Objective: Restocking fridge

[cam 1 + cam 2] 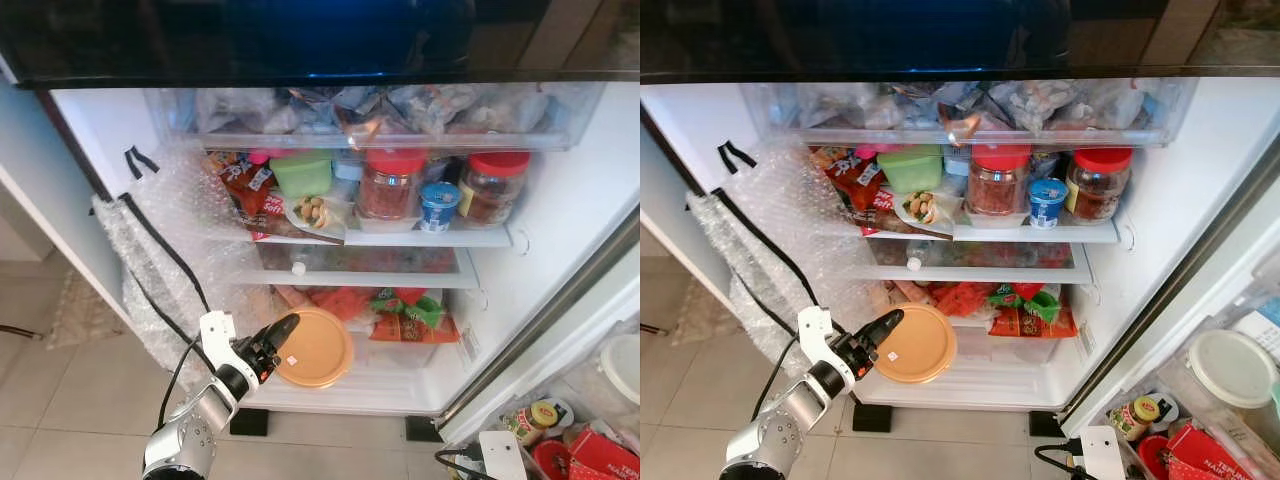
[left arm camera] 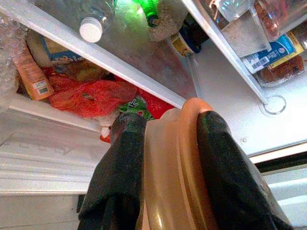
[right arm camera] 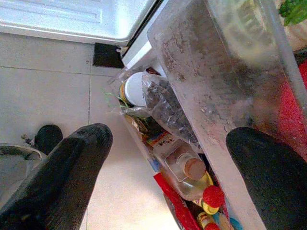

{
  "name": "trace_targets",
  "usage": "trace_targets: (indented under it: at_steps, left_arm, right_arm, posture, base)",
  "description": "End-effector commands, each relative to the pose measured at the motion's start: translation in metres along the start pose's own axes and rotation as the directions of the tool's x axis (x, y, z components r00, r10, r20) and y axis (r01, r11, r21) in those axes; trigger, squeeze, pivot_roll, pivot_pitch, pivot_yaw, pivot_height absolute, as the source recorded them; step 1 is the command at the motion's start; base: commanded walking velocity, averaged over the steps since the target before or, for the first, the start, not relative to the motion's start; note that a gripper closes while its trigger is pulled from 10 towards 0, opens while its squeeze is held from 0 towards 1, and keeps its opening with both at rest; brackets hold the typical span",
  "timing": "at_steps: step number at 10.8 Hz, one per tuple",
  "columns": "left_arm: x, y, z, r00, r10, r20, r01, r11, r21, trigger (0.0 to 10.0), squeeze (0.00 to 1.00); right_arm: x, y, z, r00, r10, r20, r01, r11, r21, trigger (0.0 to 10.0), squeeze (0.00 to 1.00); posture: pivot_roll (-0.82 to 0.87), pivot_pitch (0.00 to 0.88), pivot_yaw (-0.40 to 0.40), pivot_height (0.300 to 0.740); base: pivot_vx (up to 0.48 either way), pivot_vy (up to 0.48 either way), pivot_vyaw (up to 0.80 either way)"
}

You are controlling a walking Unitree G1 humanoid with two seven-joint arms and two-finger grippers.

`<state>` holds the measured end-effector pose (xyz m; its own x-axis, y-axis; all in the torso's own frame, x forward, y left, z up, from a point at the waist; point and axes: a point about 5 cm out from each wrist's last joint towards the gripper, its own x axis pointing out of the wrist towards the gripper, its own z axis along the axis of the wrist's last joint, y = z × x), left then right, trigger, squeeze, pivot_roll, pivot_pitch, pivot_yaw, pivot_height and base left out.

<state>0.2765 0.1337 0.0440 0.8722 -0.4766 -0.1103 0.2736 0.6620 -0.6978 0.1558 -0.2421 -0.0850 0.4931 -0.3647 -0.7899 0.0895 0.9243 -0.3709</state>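
Left eye view: the round orange container (image 1: 315, 347) stands on edge, its flat lid face turned outward toward the camera and tipped slightly up, so its thin axis runs into the fridge (image 1: 560, 200). It sits at the front of the fridge's lowest compartment, just before the red and green packets (image 1: 400, 312) behind it. A small white sticker marks the lid near its left rim. The plastic is a plain tan-orange with a raised rim.

The left gripper (image 1: 272, 340) clamps that left rim; in the left wrist view its two black fingers (image 2: 120, 172) press either side of the lid's edge, closed on it. The container's far side and body are hidden behind its own lid face.

Above the container, a fridge shelf carries two red-lidded jars (image 1: 390, 182), a green tub (image 1: 302, 173) and a small blue cup (image 1: 438, 206). Bubble wrap (image 1: 165, 260) lines the fridge's left wall.

The right gripper (image 3: 163, 158) hangs with fingers spread wide over a clear bin (image 3: 216, 86) of bottles beside the fridge; the contents are hard to read.
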Motion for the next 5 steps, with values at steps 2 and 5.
trace_targets:
  at_steps: [2,5]
  left_arm:
    - [-0.0007,0.0009,-0.0008,1.0,-0.001,-0.012,0.001,1.0,0.0,10.0,0.0]
    - [-0.0004,0.0008,-0.001,1.0,-0.004,-0.013,0.004,1.0,-0.001,10.0,0.0]
  right_arm:
    - [0.0,0.0015,0.0002,1.0,0.014,-0.004,-0.014,1.0,0.007,10.0,0.0]
    - [0.0,0.0021,0.0004,1.0,0.017,-0.005,-0.017,1.0,-0.009,10.0,0.0]
  posture:
    - [-0.03,0.041,0.014,0.74]
    - [-0.03,0.039,0.013,0.74]
  base:
    - [0.249,0.0,-0.27]
    - [0.263,0.0,-0.17]
